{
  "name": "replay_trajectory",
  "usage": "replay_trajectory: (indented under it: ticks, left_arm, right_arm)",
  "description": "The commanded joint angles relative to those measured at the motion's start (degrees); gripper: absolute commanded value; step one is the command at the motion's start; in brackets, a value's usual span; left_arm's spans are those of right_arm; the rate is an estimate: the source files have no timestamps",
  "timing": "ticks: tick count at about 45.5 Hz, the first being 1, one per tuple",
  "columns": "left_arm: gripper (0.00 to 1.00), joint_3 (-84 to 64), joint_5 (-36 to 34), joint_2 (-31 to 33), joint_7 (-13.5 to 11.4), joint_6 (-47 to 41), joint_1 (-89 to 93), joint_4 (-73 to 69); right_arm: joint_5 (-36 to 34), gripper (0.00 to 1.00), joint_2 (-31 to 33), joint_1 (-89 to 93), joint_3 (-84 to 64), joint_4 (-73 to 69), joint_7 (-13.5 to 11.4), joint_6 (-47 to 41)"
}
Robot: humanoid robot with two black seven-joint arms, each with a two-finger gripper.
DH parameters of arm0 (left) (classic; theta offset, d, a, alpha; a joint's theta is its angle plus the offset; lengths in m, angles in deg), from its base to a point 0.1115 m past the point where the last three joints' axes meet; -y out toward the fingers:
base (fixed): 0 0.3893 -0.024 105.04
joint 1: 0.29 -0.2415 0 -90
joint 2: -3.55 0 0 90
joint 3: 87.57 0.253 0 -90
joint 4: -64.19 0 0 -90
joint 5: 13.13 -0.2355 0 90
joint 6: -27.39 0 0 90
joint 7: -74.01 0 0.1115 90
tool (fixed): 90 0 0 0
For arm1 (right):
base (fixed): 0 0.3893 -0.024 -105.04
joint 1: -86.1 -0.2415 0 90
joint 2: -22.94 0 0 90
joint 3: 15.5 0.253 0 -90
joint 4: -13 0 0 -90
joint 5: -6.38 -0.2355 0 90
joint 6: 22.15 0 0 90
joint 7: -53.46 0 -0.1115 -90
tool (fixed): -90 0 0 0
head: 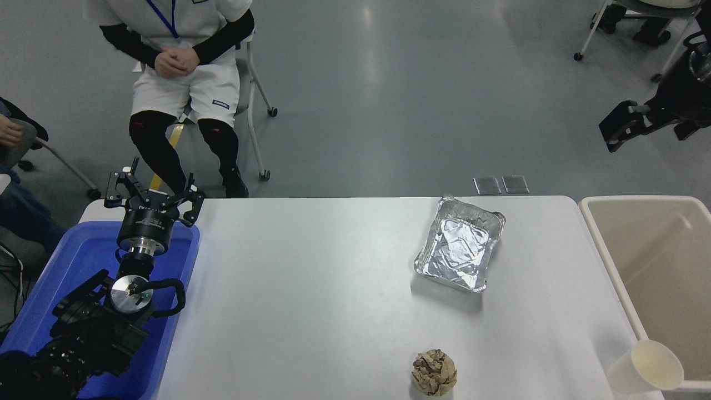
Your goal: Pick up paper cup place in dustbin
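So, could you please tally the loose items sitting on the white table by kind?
Paper cup: 1
Crumpled brown paper ball: 1
Silver foil tray: 1
Total: 3

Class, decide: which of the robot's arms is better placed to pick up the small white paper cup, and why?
The right. The small white paper cup stands at the table's near right corner beside the large beige plastic dustbin; the right gripper is raised on that side, while the left gripper is parked over the blue plastic tray far left.
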Motion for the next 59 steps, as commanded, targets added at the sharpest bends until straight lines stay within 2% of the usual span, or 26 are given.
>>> replay_trajectory:
  ticks: [1,24,40,55,59]
  left_arm:
    - [0.99,0.0,-0.01,0.06,0.0,0.0,0.0,0.02]
    - [0.99,0.0,-0.01,0.06,0.0,0.0,0.0,-0.07]
    - [0.99,0.0,-0.01,0.06,0.0,0.0,0.0,0.02]
    - [0.99,0.0,-0.01,-0.03,0.0,0.0,0.0,0.02]
    - [0.99,0.0,0.08,0.06,0.0,0.0,0.0,0.02]
  right_arm:
    - [1.22,1.0,9.16,7.05,-1.24,0.26,-0.1,0.0]
    - [-2.74,1.0,17.43,20.33,2.62,2.37,-0.02,0.0]
    - [-2.3,1.0,18.05,23.76,9.39,0.26,-0.19,0.0]
    - [1.92,1.0,17.17,24.37,13.96,-5.19,-0.63,0.0]
    - [3.68,1.0,17.08,26.47,16.07,-5.1,-1.42,0.0]
